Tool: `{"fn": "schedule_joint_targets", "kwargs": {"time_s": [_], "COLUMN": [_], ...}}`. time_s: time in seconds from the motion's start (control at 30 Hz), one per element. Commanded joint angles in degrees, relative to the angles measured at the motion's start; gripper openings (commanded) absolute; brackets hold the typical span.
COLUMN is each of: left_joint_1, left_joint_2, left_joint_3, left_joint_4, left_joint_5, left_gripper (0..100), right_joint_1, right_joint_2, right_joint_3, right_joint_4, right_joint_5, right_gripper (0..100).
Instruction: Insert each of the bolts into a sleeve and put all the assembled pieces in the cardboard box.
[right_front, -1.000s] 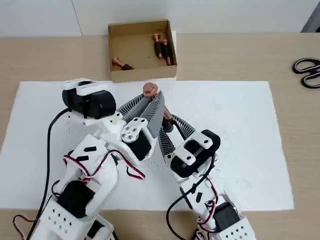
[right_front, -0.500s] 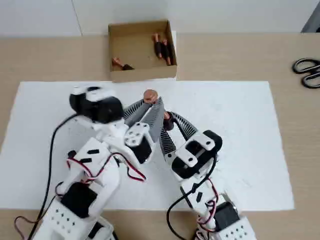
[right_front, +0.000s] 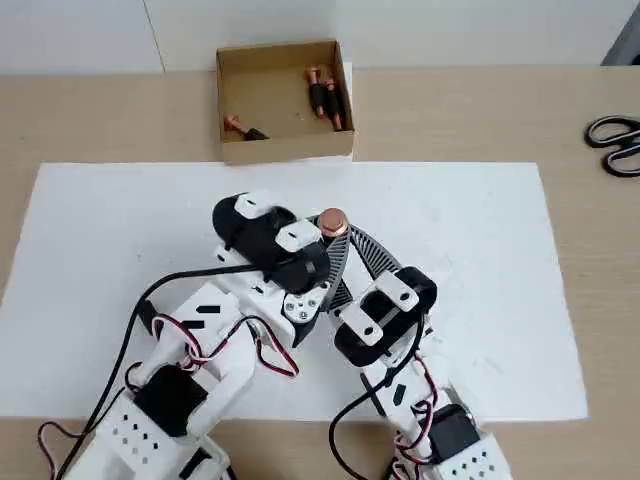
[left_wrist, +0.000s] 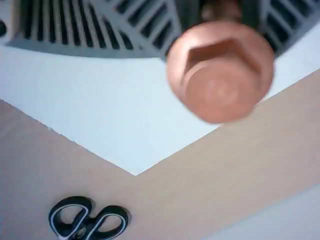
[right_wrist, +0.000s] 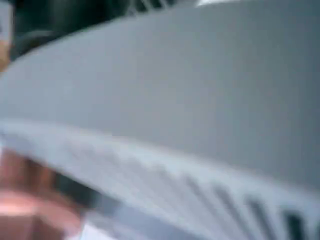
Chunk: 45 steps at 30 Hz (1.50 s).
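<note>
My left gripper (right_front: 331, 238) is shut on a copper bolt (right_front: 332, 222), whose hex head faces up over the white paper sheet (right_front: 480, 260). In the left wrist view the bolt head (left_wrist: 220, 75) sits large between the grey ribbed fingers (left_wrist: 80, 25). My right gripper (right_front: 340, 252) meets it from the near right, its curved finger (right_front: 372, 252) reaching up to the bolt. The black sleeve it holds is hidden under the left wrist. A grey finger (right_wrist: 190, 100) fills the right wrist view, with copper (right_wrist: 30, 210) at one corner. The cardboard box (right_front: 262, 70) stands at the back.
The box holds assembled pieces (right_front: 324, 95) along its right side and one (right_front: 240, 127) at its front left. Scissors (right_front: 614, 142) lie at the table's far right edge, also seen as scissors (left_wrist: 87, 220) in the left wrist view.
The left arm's wrist has swung right and rolled over. The bolt has come back from near the box toward the right gripper, and the sleeve seen earlier in the right fingers is now covered.
</note>
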<state>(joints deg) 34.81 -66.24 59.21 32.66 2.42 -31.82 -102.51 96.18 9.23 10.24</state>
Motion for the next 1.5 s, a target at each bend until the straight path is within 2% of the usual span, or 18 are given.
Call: {"fn": "schedule_joint_targets", "kwargs": {"time_s": [0.0, 0.2, 0.27, 0.4, 0.6, 0.93, 1.1, 1.27, 1.47], "left_joint_1": [0.53, 0.53, 0.53, 0.18, -4.31, -5.45, -13.54, -19.60, -29.54], "left_joint_2": [0.09, -0.18, -0.18, 0.09, 0.18, -0.18, 0.26, -0.26, -1.49], "left_joint_3": [-2.33, -2.33, -2.42, -4.35, -2.86, -3.38, -9.19, -12.88, -14.46], "left_joint_4": [0.26, 4.75, 5.10, 4.92, 5.19, 4.22, -2.37, -2.64, 7.82], "left_joint_5": [-0.79, -0.62, -0.53, -0.53, -0.97, -3.08, -3.08, -3.34, -3.25], "left_gripper": [2, 23, 27, 27, 27, 27, 27, 27, 24], "right_joint_1": [-0.48, -0.40, -0.40, -0.40, -0.40, -0.40, -0.40, -0.40, 1.63], "right_joint_2": [-1.36, -1.36, -1.27, -1.27, -1.27, -1.36, -1.36, -1.36, -0.84], "right_joint_3": [0.35, 0.35, 0.35, 0.35, 0.35, 0.35, 0.35, 0.35, 0.35], "right_joint_4": [-1.54, -1.36, -1.36, -1.36, -1.36, -1.36, -1.36, -1.36, -1.19], "right_joint_5": [-1.67, -1.76, -1.58, -1.58, -1.76, -1.58, -1.58, -1.49, -1.49], "right_gripper": [0.5, 0.5, 0.5, 0.5, 0.5, 0.5, 0.5, 0.5, 0.4]}}
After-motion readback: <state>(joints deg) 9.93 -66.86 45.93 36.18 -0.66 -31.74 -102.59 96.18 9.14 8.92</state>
